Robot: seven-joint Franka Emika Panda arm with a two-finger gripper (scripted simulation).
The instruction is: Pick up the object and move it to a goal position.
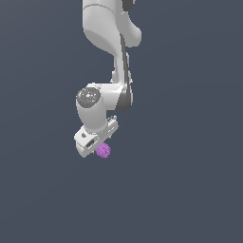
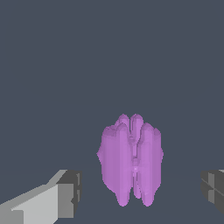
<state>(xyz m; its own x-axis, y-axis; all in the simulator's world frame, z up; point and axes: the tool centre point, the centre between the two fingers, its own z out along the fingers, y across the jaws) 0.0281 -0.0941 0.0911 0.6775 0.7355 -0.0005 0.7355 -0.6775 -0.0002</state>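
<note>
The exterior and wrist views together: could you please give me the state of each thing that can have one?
Lump: between the two fingers with gaps on both sides, not gripped; whether it rests on the surface cannot be told.
End effector: open, fingers wide apart, straddling the lump.
Arm: bent down over the lump, end effector tilted in the exterior view.

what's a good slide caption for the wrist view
Open gripper straddling a bumpy purple lump, fingers clear of it.
</note>
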